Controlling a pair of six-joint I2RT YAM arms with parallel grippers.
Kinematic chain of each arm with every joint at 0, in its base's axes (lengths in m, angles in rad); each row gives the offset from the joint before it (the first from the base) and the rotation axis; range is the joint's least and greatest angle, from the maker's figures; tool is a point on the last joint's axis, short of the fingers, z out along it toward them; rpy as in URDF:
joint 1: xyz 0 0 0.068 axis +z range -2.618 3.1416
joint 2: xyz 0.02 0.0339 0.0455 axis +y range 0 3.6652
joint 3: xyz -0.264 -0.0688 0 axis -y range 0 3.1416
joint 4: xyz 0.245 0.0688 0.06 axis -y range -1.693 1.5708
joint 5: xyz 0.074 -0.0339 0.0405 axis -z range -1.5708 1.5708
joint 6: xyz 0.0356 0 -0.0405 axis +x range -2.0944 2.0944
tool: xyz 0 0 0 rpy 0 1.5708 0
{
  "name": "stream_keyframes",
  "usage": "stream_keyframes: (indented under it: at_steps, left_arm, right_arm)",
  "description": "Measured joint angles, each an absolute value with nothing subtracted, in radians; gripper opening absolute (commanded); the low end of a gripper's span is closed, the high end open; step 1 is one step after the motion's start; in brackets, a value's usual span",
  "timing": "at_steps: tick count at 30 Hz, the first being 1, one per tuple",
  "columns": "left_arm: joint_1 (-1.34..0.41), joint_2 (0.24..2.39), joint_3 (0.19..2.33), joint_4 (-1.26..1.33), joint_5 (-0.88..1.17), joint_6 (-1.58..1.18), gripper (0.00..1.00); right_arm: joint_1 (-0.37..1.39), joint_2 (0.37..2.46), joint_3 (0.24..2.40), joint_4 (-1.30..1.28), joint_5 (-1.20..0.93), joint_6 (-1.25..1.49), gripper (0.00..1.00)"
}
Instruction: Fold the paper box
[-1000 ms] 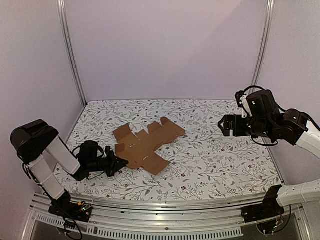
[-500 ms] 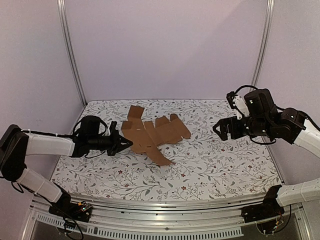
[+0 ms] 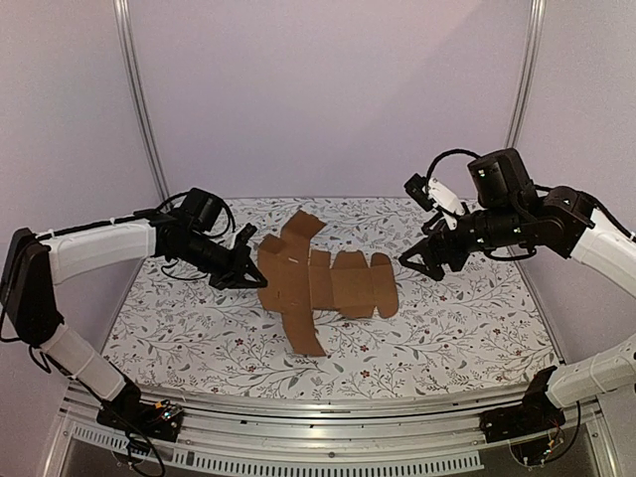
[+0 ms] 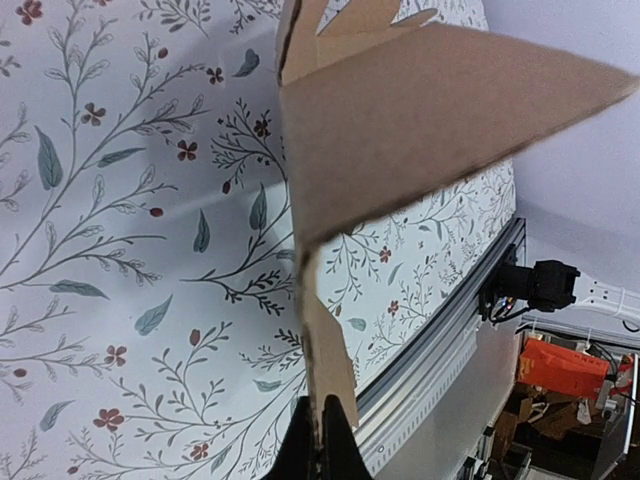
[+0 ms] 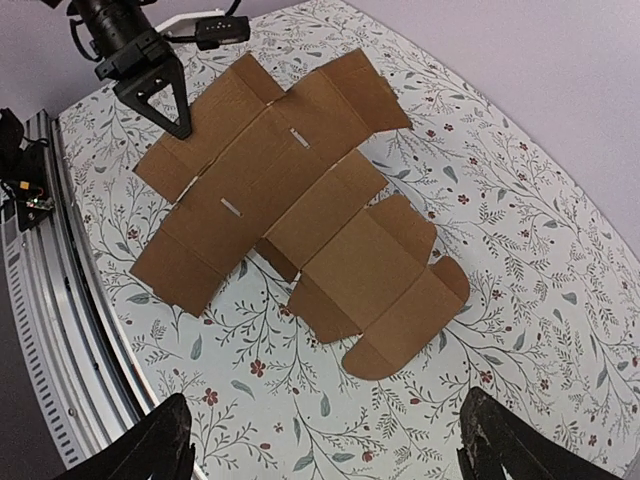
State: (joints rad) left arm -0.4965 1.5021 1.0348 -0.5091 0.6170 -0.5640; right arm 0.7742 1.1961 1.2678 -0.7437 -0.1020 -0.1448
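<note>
Top external view shows the paper box (image 3: 323, 283), an unfolded brown cardboard sheet, at the middle of the floral desk (image 3: 447, 328). The left arm's fingers (image 3: 246, 275) pinch its left flap. The right arm's fingers (image 3: 422, 260) stand wide apart over the desk's right side, clear of it.

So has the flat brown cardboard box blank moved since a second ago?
Yes. The brown cardboard box blank has shifted right and up, pinched by the left fingers.
</note>
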Motion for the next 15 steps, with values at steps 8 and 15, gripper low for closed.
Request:
stream_keyframes:
  at_steps: [8, 15]
  left_arm:
    - [-0.609, 1.642, 1.273, -0.818, 0.475, -0.374, 0.00]
    - [-0.683, 1.744, 1.526, -0.959, 0.356, -0.256, 0.00]
  right_arm:
    - [0.781, 1.212, 1.299, -0.769, -0.215, -0.411, 0.90]
    - [0.794, 1.274, 1.389, -0.778, -0.251, -0.550, 0.85]
